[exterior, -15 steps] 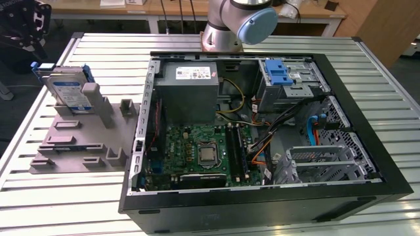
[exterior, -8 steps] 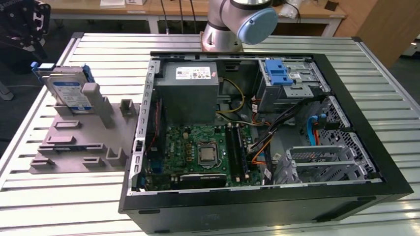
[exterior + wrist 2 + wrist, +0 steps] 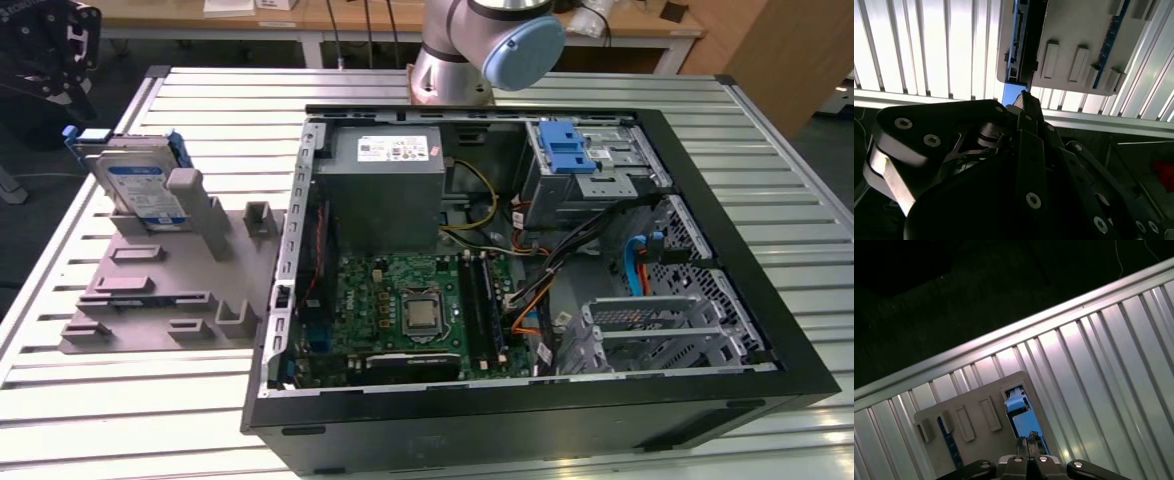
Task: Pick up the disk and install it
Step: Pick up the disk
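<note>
Disk (image 3: 140, 185): stands on edge in a slot of the grey holder (image 3: 160, 290), at the exterior view's left and outside the computer case (image 3: 534, 420). Its white-and-blue label faces the exterior camera, and a blue carrier frames its edges.

Disk, seen from the wrist: in the first wrist view its blue end and silver body (image 3: 1021, 415) show through the holder's slot. In the second wrist view its connector edge (image 3: 1016, 40) shows beside the holder's grey plate (image 3: 1074, 30).

Gripper (image 3: 1026, 442): a dark shape in the exterior view's upper left corner, beyond the disk. In both wrist views it points at the disk's end. Whether it touches the disk cannot be told.

Fingers (image 3: 1025, 100): drawn narrow, with the tips meeting and nothing seen between them.

Holder: lies flat on the ribbed metal tabletop (image 3: 134, 420), just beside the case's side wall.

Computer case: lies open-side up in the middle of the tabletop, with the green motherboard (image 3: 400, 310) and the grey power supply (image 3: 387, 190) exposed.

Blue latch (image 3: 567, 150): sits on a silver drive cage in the case's far corner, well apart from the disk.

Arm (image 3: 481, 45): its base stands behind the case.
</note>
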Robot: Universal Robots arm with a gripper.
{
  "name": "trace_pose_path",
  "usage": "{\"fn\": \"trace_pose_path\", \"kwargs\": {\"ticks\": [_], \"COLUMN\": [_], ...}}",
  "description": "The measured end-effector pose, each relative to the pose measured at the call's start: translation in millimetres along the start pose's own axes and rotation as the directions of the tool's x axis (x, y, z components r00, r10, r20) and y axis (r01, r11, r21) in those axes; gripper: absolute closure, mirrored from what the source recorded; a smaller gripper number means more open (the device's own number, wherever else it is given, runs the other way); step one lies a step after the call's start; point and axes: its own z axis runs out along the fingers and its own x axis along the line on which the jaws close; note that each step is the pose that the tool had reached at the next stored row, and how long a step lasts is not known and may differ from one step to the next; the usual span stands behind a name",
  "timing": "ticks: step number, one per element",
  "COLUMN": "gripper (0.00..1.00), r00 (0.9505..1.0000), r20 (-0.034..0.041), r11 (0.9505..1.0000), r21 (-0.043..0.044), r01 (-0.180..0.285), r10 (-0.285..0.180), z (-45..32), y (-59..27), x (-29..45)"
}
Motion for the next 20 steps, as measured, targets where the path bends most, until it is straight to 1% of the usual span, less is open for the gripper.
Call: {"fn": "trace_pose_path", "kwargs": {"ticks": [10,20], "gripper": [0.89,0.89], "r00": [0.9988,0.9951], "r20": [-0.0007,-0.0014], "r11": [0.9988,0.9951], "r21": [0.0004,0.0008], "r01": [0.050,0.099], "r10": [-0.050,-0.099], "z": [0.0,0.0], "y": [0.0,0.0], "x": [0.0,0.0]}}
